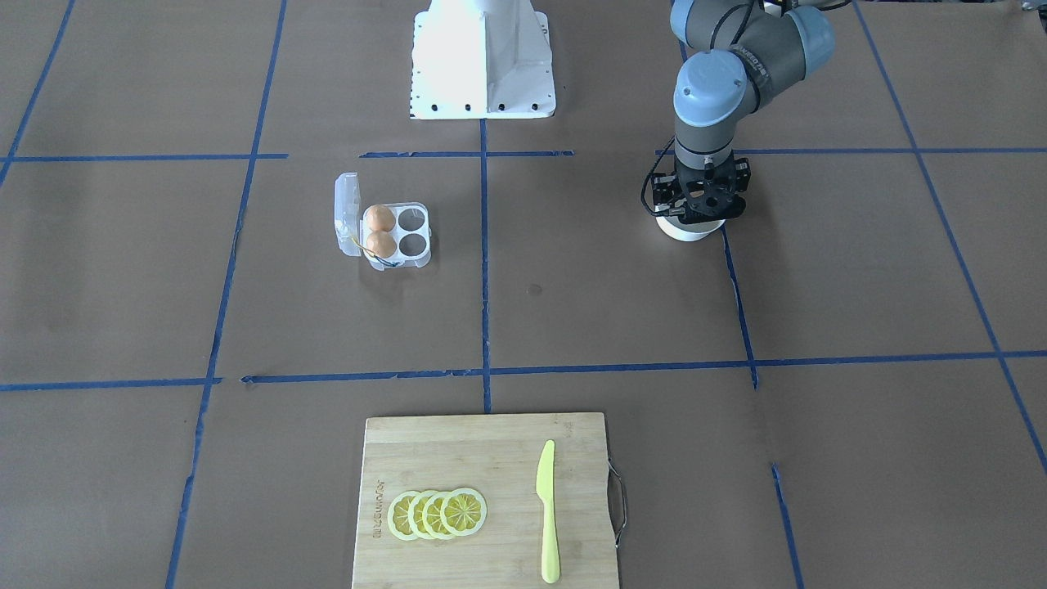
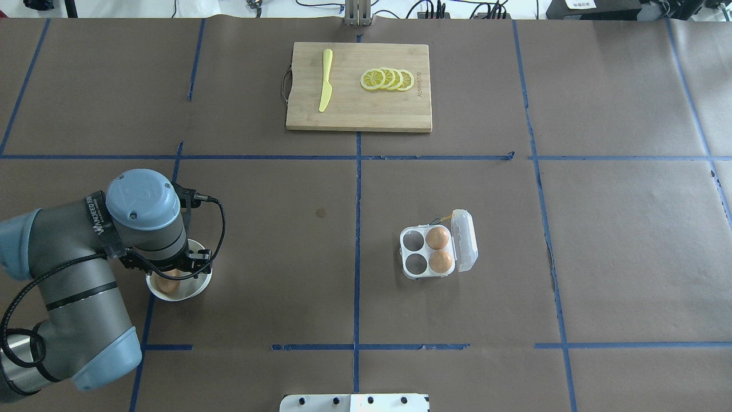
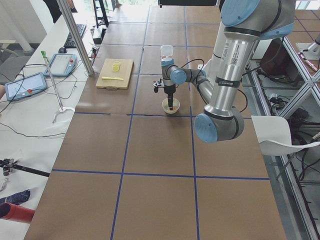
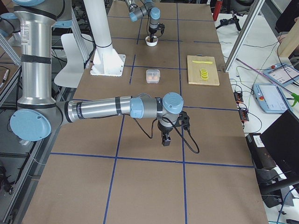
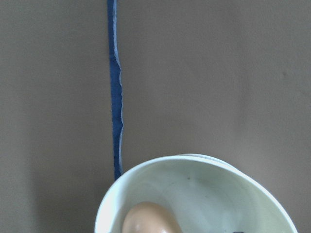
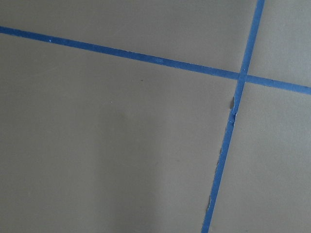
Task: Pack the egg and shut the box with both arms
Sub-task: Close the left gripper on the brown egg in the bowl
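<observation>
The clear four-cell box (image 2: 416, 252) lies right of the table's middle with its lid (image 2: 464, 240) open. Two tan eggs (image 2: 437, 237) fill the two cells nearest the lid; the other two cells are empty. A third egg (image 5: 148, 218) lies in a white bowl (image 2: 197, 286) at the left. My left gripper (image 1: 702, 209) hangs straight down into that bowl, its fingers still mostly open but closing. My right gripper (image 4: 164, 141) shows only in the exterior right view, low over bare table; I cannot tell its state.
A wooden cutting board (image 2: 343, 114) with lemon slices (image 2: 388, 79) and a yellow knife (image 2: 325, 80) lies at the far side. The white pedestal (image 1: 483, 61) stands at the robot's side. Blue tape lines cross the brown table.
</observation>
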Action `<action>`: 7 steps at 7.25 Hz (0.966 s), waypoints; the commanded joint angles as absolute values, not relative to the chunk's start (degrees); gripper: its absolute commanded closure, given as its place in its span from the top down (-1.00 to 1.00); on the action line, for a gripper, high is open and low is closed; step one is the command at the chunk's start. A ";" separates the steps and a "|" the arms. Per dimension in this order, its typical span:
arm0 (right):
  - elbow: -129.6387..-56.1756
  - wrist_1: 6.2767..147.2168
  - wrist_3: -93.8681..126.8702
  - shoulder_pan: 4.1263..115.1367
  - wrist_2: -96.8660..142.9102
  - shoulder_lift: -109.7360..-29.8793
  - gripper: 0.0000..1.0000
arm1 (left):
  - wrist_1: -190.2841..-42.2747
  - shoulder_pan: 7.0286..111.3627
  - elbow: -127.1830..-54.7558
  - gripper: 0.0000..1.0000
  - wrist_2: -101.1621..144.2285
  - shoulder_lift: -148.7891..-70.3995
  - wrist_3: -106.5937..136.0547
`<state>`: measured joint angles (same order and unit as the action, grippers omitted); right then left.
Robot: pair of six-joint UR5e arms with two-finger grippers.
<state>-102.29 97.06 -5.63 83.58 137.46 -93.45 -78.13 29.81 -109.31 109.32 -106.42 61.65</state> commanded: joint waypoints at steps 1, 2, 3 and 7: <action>-102.22 97.12 -5.63 83.58 137.46 -93.43 1.00 | -78.13 29.71 -108.64 0.69 109.42 -106.44 61.52; -102.22 97.03 -5.63 83.58 137.46 -93.43 1.00 | -78.22 29.71 -108.46 0.67 109.42 -106.52 61.44; -102.22 97.03 -5.63 83.58 137.55 -93.43 1.00 | -78.22 29.62 -108.20 0.66 109.42 -106.61 61.44; -102.22 97.12 -5.63 83.58 137.55 -93.43 1.00 | -78.31 29.53 -107.75 0.56 110.29 -106.79 61.00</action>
